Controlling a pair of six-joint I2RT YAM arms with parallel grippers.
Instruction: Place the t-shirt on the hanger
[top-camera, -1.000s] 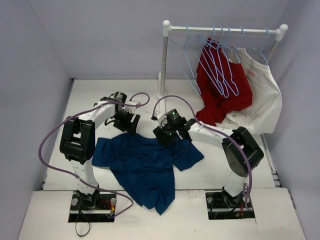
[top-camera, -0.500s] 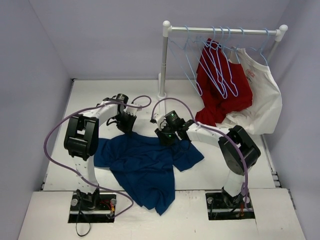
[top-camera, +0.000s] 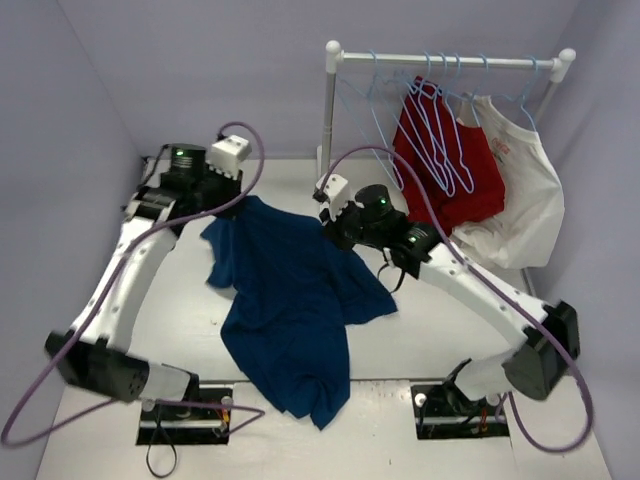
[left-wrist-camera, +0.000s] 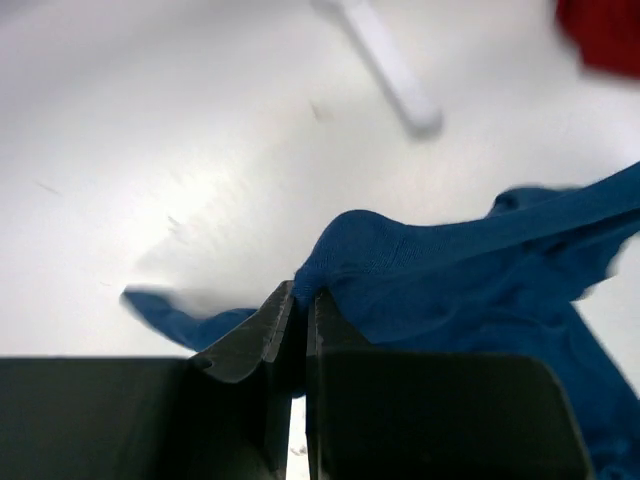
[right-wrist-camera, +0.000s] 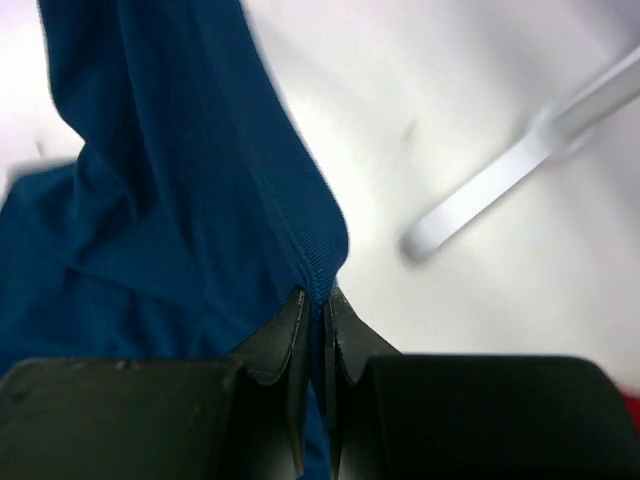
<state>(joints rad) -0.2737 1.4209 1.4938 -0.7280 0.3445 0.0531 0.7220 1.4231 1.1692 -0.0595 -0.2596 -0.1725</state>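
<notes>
The t-shirt (top-camera: 288, 300) is soft navy knit. Its upper edge is held off the white bench (top-camera: 430, 340) between the two hands, and the rest trails in loose folds toward 6 o'clock, where the hem lies crumpled near the bench's near edge.

The left hand (top-camera: 240, 200), at about 10 o'clock from the bench's middle, has its dark, wedge-shaped fingers (left-wrist-camera: 272, 335) pressed almost together on a rounded bunch of the cloth (left-wrist-camera: 440, 265). The right hand (top-camera: 330, 226), just toward 1 o'clock of the middle, is likewise nipped tight on a ribbed, stitched edge (right-wrist-camera: 322, 262) of the shirt, and the fabric (right-wrist-camera: 150, 190) falls away from it in a smooth taut sheet.

The thin light-blue wire hangers (top-camera: 443, 160), triangular with hooked tops, hang at 1 o'clock on a white tubular rail (top-camera: 450, 61). A red shirt (top-camera: 440, 195) and a white shirt (top-camera: 520, 215) are draped among them. None of the hangers touches the navy shirt.
</notes>
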